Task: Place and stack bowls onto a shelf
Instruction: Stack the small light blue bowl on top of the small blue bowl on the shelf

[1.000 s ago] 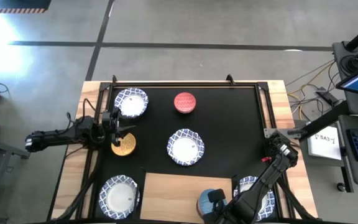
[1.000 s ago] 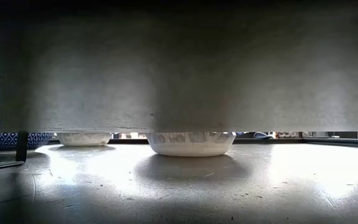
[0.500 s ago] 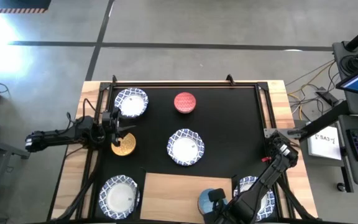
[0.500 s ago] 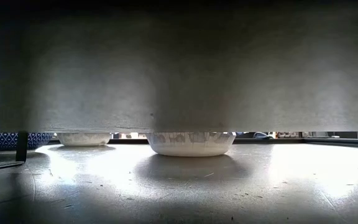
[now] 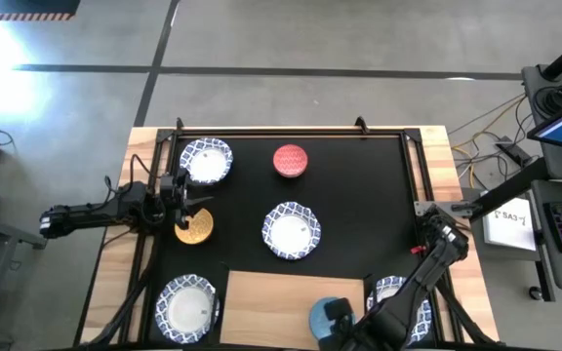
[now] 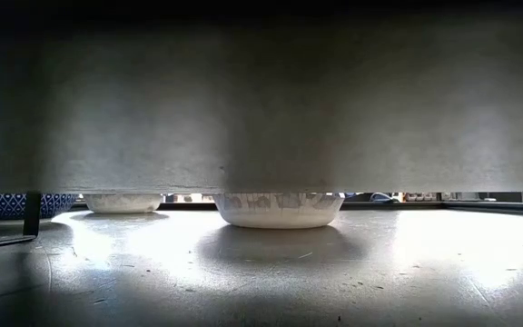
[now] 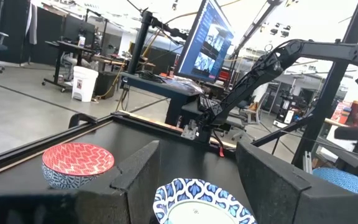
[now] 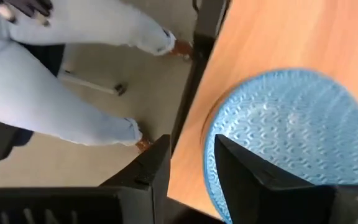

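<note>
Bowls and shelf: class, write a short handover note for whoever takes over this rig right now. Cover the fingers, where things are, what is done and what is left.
Right gripper: fingers open, astride the rim of the blue bowl, which sits on the shelf near its front edge.
Left gripper: fingers open, beside the yellow-gold bowl, holding nothing.
On the black mat: four white bowls, the red bowl and the yellow-gold bowl.
Done: blue bowl on the shelf.
Left: every other bowl; nothing is stacked yet.
</note>
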{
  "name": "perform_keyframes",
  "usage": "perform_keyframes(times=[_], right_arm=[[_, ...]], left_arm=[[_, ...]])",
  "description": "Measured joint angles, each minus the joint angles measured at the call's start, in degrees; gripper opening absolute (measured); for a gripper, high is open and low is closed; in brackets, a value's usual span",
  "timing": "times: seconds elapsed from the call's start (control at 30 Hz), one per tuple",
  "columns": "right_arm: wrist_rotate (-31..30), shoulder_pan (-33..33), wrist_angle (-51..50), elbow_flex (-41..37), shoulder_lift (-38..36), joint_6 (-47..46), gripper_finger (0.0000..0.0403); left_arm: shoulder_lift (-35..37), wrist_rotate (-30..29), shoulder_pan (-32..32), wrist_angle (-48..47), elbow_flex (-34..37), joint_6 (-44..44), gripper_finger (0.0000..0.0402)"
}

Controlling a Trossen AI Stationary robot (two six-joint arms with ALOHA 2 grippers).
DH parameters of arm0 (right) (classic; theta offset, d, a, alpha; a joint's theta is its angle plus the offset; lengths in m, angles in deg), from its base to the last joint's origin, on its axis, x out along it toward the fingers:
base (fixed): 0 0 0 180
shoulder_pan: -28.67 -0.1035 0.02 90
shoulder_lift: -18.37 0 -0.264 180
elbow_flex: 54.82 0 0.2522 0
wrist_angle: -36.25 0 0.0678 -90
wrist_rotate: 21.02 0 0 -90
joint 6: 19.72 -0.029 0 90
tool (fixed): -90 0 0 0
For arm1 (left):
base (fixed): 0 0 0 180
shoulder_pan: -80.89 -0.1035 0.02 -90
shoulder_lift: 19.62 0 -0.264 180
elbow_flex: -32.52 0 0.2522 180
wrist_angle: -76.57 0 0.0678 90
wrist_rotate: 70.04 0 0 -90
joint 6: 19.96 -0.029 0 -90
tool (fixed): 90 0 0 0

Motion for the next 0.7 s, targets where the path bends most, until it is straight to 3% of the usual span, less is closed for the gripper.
perform_keyframes(times=[0.27, 0.7], right_arm=[[-11.02, 1.24, 2.84, 1.46, -0.07, 11.51, 0.0087], [-10.76, 6.51, 6.31, 1.24, 3.75, 13.1, 0.0074]], left_arm=[[0.0, 0.0, 0.0, 0.02, 0.0, 0.0, 0.0194], [0.0, -0.04, 0.0, 0.04, 0.0, 0.01, 0.0194]])
